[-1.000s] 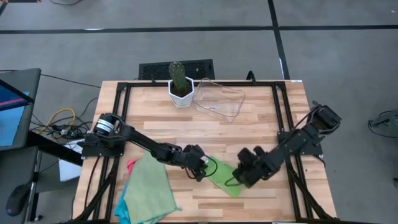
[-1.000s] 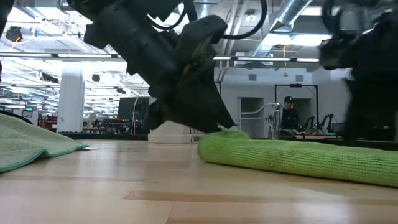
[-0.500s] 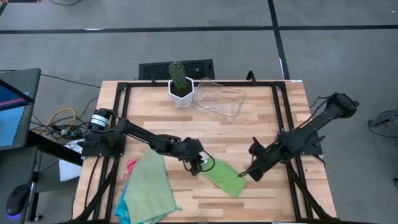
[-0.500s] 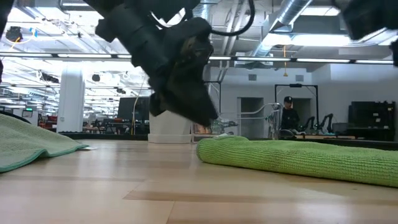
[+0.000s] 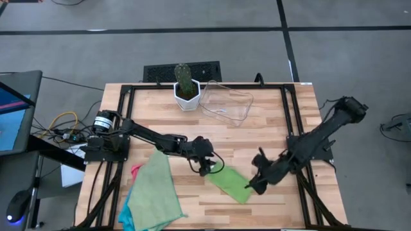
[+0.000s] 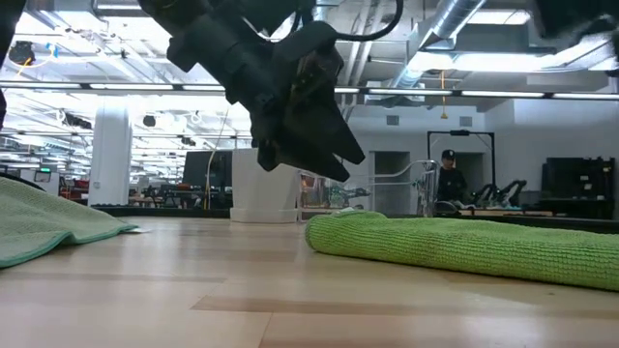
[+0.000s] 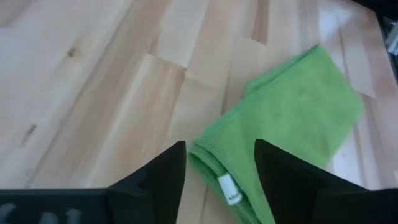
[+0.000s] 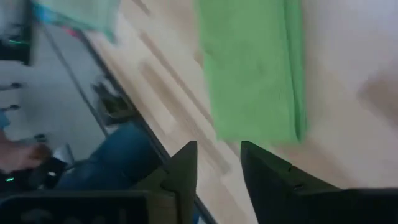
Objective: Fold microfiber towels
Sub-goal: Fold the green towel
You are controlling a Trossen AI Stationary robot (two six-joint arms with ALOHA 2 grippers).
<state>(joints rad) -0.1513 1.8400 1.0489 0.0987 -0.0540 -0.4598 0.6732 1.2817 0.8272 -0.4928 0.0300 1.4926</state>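
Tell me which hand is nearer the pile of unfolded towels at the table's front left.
Left. The left hand hovers between the pile of unfolded towels and the folded green towel; the right hand is beyond that folded towel, farther from the pile.

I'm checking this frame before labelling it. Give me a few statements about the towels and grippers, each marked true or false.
1. The folded green towel lies flat on the table. True.
2. The left gripper clamps that towel. False: its fingers are open and above it.
3. The clear tray holds a towel. False: it holds none.
4. The unfolded towels lie piled at the table's front left. True.
5. The right gripper grips the cactus pot. False: it is empty, near the folded towel.
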